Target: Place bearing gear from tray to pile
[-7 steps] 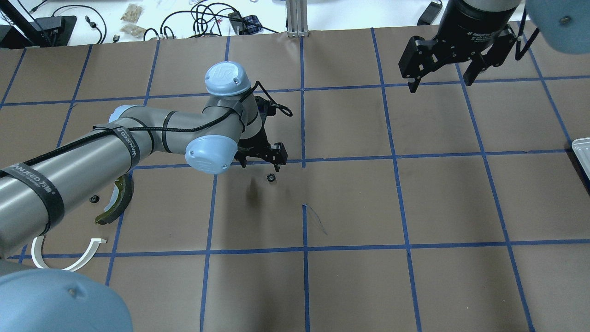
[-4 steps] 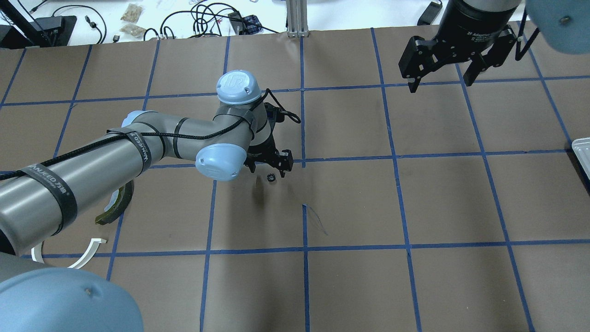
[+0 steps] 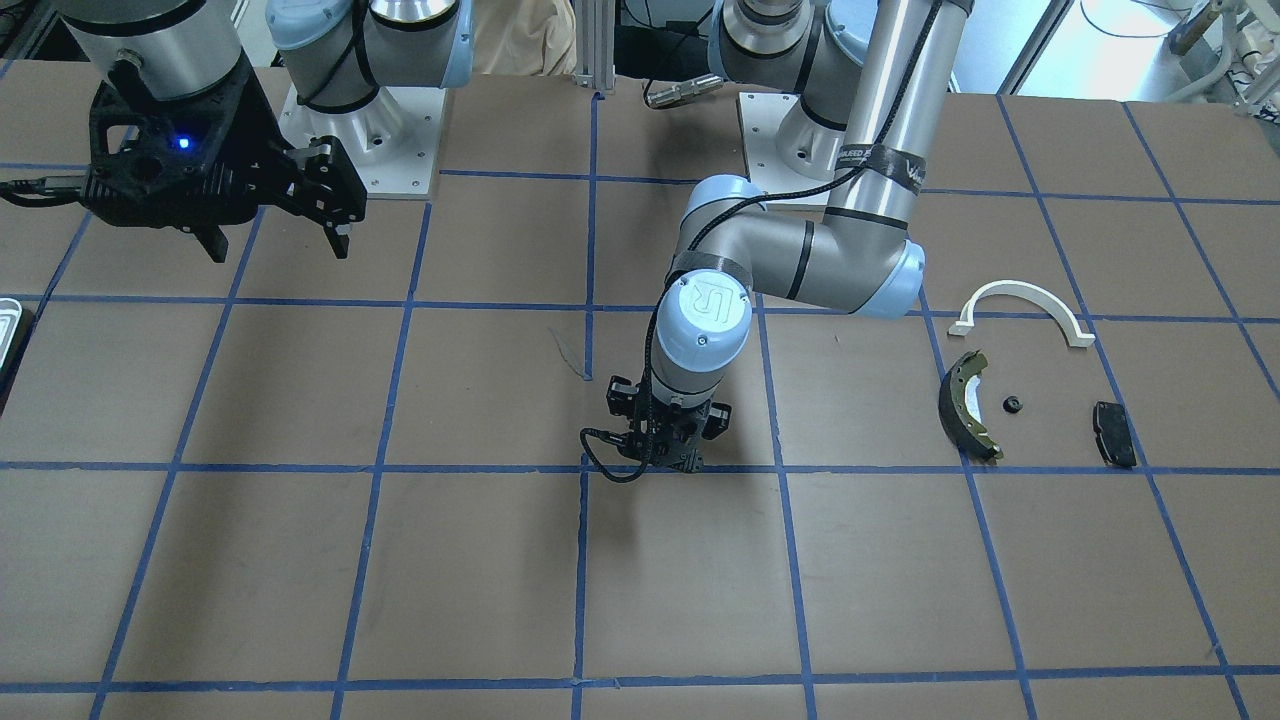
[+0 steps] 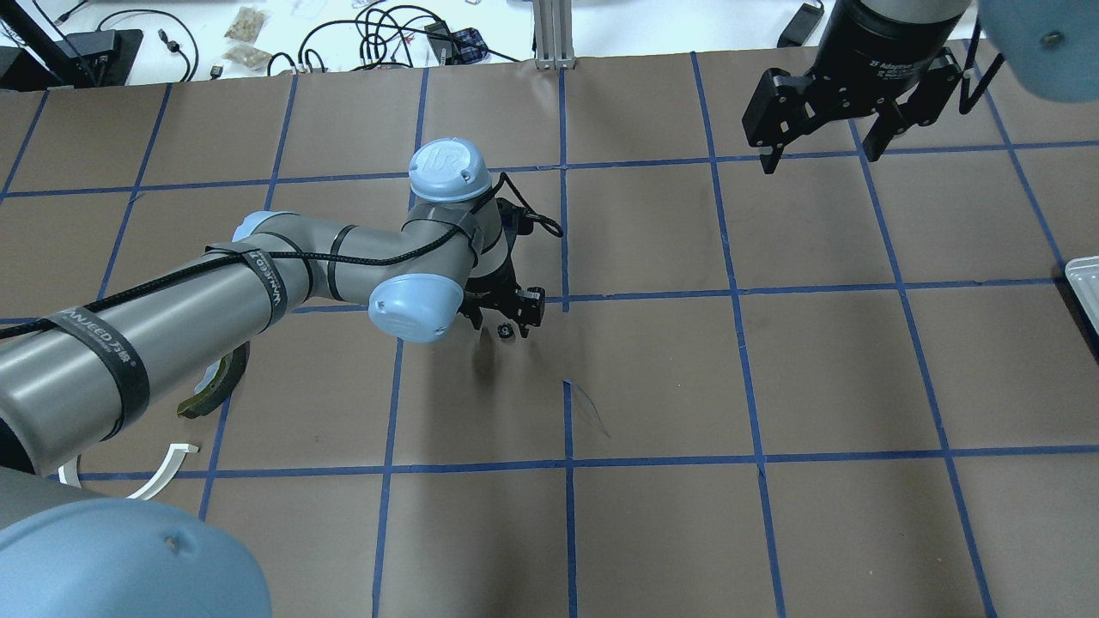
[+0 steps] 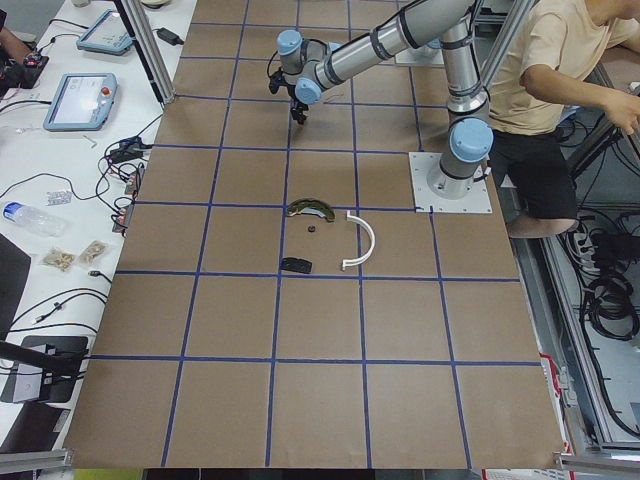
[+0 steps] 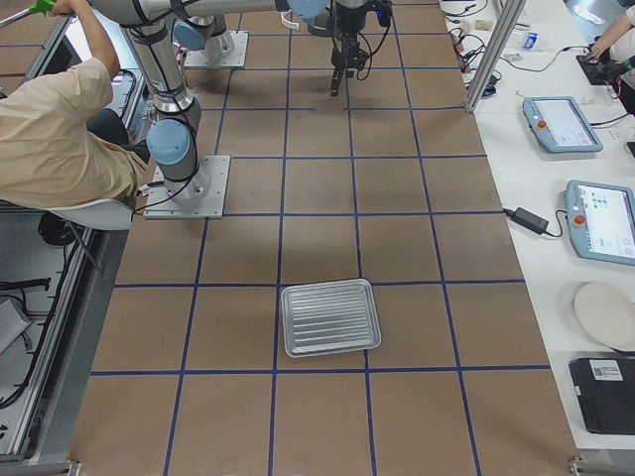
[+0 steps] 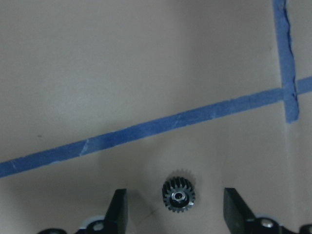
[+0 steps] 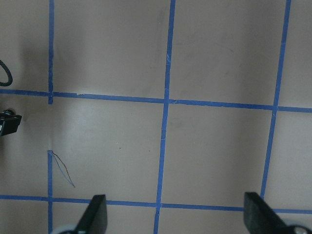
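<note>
Halfway: bearing gear [image 4: 505,330] is lying mid-frame, off the tray [image 4: 1083,279], well apart from the lower-left pile [image 4: 210,390]. Left gripper [image 4: 503,318] is straddling it, jaws apart; right gripper [image 4: 820,157] is hanging spread, upper right.

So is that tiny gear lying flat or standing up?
Lying flat. In the left wrist view the gear shows its whole ring of teeth and centre hole facing up.

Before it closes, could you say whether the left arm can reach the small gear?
Probably yes: the left gripper hangs over the gear, jaws open either side, nothing between.
</note>
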Robot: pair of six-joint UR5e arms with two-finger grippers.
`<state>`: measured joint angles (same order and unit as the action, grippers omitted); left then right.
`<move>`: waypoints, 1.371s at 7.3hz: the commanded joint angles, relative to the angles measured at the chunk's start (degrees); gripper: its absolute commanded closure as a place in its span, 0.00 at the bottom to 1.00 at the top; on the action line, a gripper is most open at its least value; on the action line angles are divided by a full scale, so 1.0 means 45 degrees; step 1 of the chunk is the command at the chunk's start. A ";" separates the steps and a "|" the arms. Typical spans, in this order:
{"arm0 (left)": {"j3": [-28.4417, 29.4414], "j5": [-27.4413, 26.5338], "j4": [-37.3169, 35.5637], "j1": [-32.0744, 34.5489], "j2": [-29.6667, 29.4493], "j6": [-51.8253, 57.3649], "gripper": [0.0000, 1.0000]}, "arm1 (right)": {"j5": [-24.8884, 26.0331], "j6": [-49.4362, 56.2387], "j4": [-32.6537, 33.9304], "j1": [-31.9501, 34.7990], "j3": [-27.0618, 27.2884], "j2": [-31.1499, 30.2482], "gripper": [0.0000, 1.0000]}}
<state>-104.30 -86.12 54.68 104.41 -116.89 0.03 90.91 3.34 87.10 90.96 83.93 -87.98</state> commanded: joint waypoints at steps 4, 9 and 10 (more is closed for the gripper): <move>0.0188 -0.0022 -0.0296 -0.0096 -0.0139 -0.0357 1.00 | -0.0026 0.0019 0.0174 0.0001 0.0000 0.0000 0.00; 0.3972 -0.0139 0.4441 -0.3952 0.0701 0.1041 1.00 | -0.0026 0.0000 0.0176 0.0001 0.0000 0.0000 0.00; 0.4057 -0.0236 0.4605 -0.5182 0.0837 0.2228 1.00 | -0.0026 0.0000 0.0176 0.0001 0.0000 0.0000 0.00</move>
<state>-88.07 -86.76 72.55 87.61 -113.88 4.79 90.79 3.34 87.89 90.97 83.93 -87.98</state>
